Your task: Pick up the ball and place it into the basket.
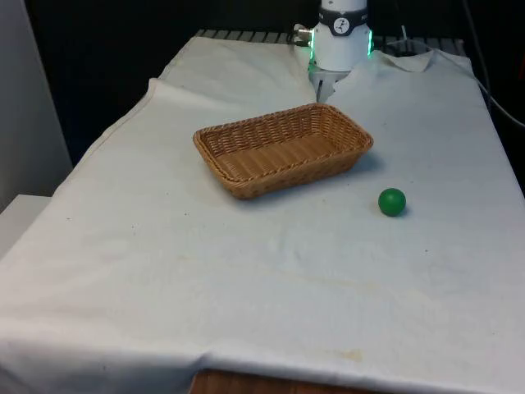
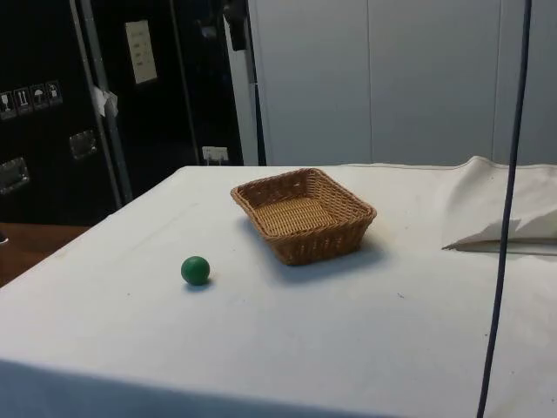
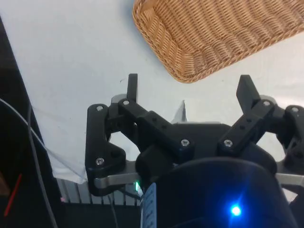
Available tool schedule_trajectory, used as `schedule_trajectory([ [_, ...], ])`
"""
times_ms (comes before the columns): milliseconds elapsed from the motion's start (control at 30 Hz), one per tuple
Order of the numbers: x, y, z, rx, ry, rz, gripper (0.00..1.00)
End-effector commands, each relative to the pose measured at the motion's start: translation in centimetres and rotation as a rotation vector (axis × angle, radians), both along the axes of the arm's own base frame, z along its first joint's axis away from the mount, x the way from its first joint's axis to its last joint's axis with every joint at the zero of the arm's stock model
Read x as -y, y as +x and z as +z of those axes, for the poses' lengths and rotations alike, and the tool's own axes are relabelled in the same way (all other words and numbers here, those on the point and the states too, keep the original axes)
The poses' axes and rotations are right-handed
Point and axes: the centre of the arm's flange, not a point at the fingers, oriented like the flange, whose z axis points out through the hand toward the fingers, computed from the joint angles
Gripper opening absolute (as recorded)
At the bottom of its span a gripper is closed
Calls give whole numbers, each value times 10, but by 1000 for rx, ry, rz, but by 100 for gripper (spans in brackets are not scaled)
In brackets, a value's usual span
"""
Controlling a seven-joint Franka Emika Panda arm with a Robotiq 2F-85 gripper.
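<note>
Ball (image 1: 392, 202) lies on the cloth (beyond the basket (image 1: 283, 148)), well apart from the spread gripper (image 3: 189, 90).

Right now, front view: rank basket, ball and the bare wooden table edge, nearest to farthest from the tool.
1. Basket, mid-table, just ahead of the open tool.
2. Ball, past the basket, towards the front view's right.
3. Wooden table edge, at the opposite end of the table, farthest.

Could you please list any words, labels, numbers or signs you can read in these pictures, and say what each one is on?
No text can be read.
Pale label on the dark cabinet: print too small to read.
Row of small white handling symbols on the cabinet's far side: pictograms, no legible words.
The basket, ball and cloth carry no writing.
</note>
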Motion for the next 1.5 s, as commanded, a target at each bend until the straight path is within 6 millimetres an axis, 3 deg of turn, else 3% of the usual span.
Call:
schedule_trajectory([
  [0, -1, 1, -2, 2, -1, 2, 100],
  [267, -11, 10, -16, 30, -11, 7, 100],
  [800, -69, 23, -60, 77, -11, 30, 100],
  [833, -66, 22, -58, 69, -16, 34, 100],
  [967, -86, 24, -74, 83, -9, 41, 100],
  [1367, -113, 32, -118, 86, -8, 53, 100],
  [1400, -109, 30, -114, 81, -13, 55, 100],
  [1467, -121, 34, -129, 89, -10, 61, 100],
])
